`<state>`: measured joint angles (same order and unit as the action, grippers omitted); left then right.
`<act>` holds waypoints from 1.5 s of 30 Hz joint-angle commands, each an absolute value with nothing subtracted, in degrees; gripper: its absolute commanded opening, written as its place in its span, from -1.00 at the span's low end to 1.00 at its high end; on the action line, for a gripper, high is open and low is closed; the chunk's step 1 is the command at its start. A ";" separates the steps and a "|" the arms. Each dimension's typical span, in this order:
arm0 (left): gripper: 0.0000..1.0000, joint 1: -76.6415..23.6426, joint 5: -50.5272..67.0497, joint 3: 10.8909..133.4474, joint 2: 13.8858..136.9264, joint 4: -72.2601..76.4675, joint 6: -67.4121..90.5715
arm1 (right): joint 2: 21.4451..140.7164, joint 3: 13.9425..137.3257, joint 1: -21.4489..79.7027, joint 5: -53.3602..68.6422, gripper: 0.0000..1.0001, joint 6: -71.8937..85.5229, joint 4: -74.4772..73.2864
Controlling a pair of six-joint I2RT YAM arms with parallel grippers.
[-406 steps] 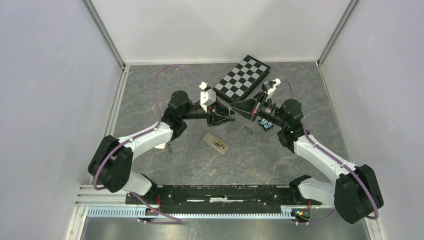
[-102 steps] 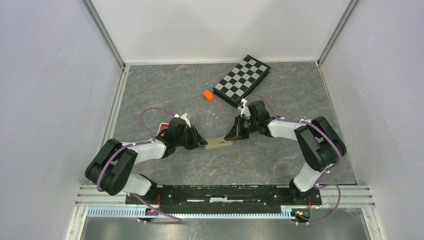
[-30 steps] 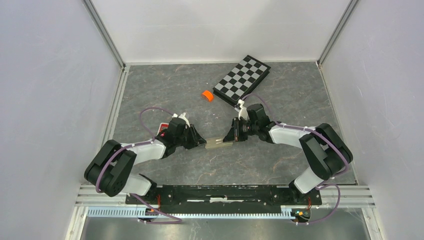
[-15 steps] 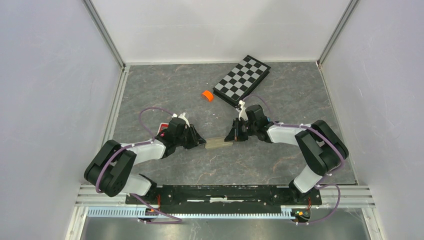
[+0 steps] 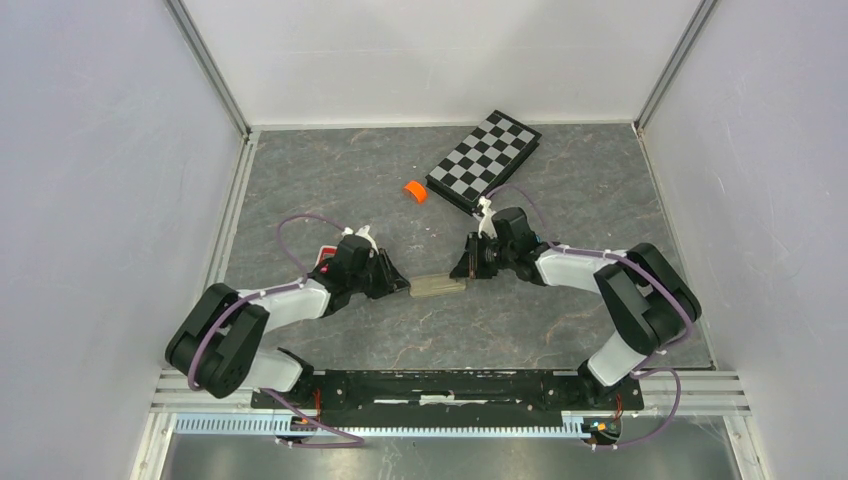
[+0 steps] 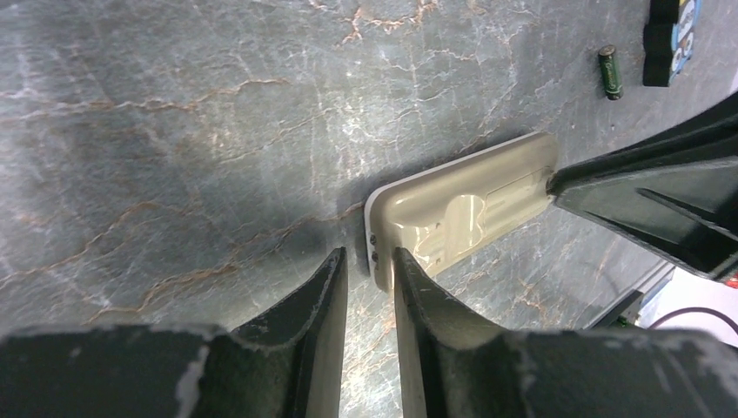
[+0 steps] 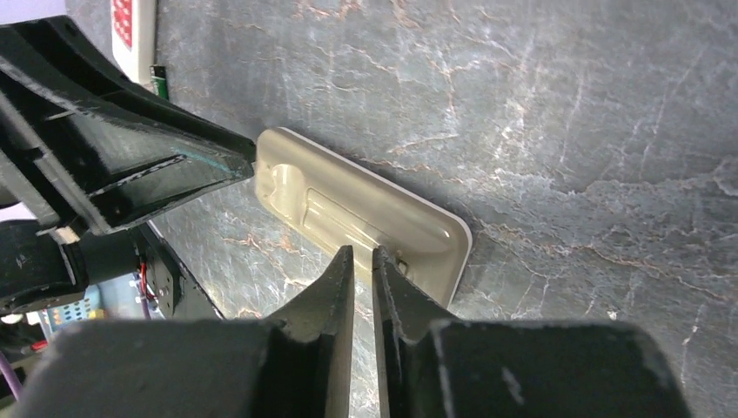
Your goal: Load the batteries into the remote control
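Observation:
The beige remote control (image 5: 440, 287) lies back-up on the table between both arms. My left gripper (image 6: 368, 255) is closed to a narrow gap over its end rim, with one fingertip (image 6: 399, 261) on the remote control (image 6: 470, 205). My right gripper (image 7: 364, 252) is nearly closed, with a thin slit and nothing in it. Its tips rest on the back of the remote control (image 7: 348, 209) near the other end. One battery (image 6: 611, 72) lies loose beyond that end. Another battery (image 7: 158, 80) lies beside a white keypad.
A white keypad with red buttons (image 7: 130, 35) lies behind the left arm (image 5: 325, 255). A blue-and-black gadget (image 6: 670, 39) sits near the loose battery. An orange roll (image 5: 414, 190) and a folded chessboard (image 5: 485, 160) lie farther back. Walls enclose three sides.
The right gripper's tips came down a long way to the remote's right end. The left gripper moved down and sideways and closed a little.

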<state>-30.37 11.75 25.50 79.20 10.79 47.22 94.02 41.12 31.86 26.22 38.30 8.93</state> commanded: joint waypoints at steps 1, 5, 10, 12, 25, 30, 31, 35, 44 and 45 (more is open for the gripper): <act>-0.32 -30.17 8.24 28.29 75.77 6.61 43.76 | 88.19 44.47 31.81 28.17 -0.57 31.81 11.59; -0.15 -28.53 5.55 31.39 72.42 2.11 41.52 | 83.99 44.96 31.94 29.20 -0.04 20.98 14.33; 0.55 -24.61 0.45 36.79 68.03 -6.46 39.60 | 85.00 46.40 36.67 29.84 0.74 -5.64 9.48; 0.94 -23.12 -3.79 39.30 66.73 -10.20 38.38 | 87.98 49.85 39.92 25.32 0.90 -14.57 2.35; 0.99 -16.99 -18.06 41.49 58.46 -16.66 36.12 | 98.30 52.74 43.59 18.99 0.82 -27.43 -1.61; 0.99 -16.27 -20.94 41.37 57.38 -18.68 35.43 | 100.70 53.22 44.01 18.85 0.63 -27.96 -1.69; 0.99 -16.11 -21.75 41.25 57.19 -19.01 36.01 | 100.93 53.09 43.99 18.40 0.55 -27.70 -1.05; 0.99 -14.77 -21.17 41.52 57.37 -21.14 40.27 | 101.81 53.54 44.02 14.27 0.02 -23.62 3.42; 0.99 -12.33 -15.48 41.75 61.17 -22.64 41.69 | 106.22 60.44 43.86 -2.18 -0.48 -6.55 11.36; 0.99 -12.31 -15.56 41.91 61.66 -22.96 41.52 | 106.84 61.05 43.81 -4.60 -0.47 -4.90 11.90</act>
<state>-12.82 -16.51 40.82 60.23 -21.67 39.90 104.53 55.75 44.49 8.27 -12.99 4.89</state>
